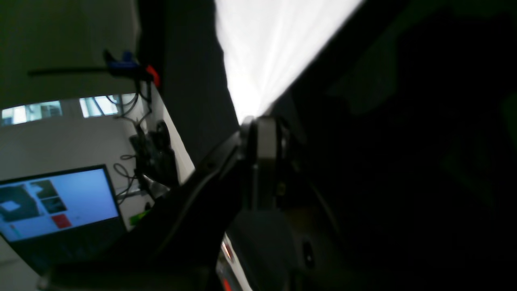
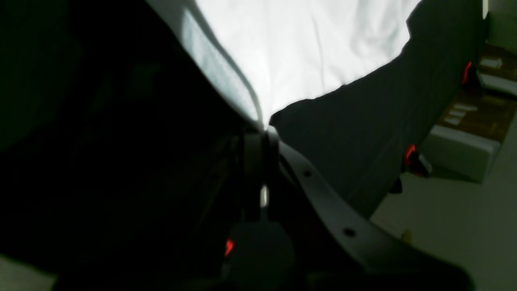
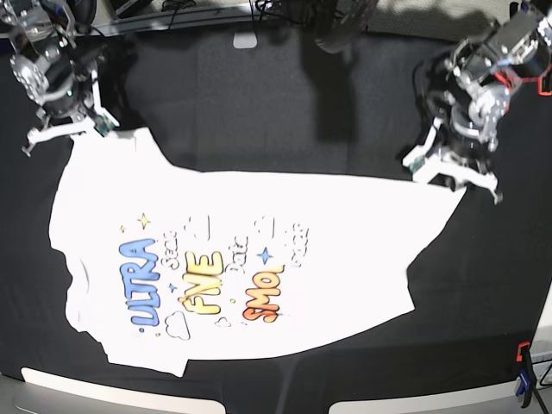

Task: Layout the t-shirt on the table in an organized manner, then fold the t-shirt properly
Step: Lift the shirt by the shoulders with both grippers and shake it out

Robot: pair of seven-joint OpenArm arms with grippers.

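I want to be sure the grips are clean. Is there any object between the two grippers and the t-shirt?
No visible object is. The left gripper and right gripper are each shut directly on a far corner of the t-shirt, which lies print-up on the table.

The table point(image 3: 259, 95) is a wide flat surface dressed in black cloth, with a blue clamp point(image 3: 523, 379) topped in orange at its near edge, well away from both sets of fingers. Directly on it lies the t-shirt point(image 3: 233, 259), white, spread print side up, its blue, yellow and orange lettering well apart from either fingertip. One far corner of the shirt reaches up to the right gripper's fingers point(image 3: 90, 121), the other far corner runs out to the left gripper's fingers point(image 3: 431, 159); between them the far edge of the cloth sags toward the near side, leaving bare black cloth beyond it
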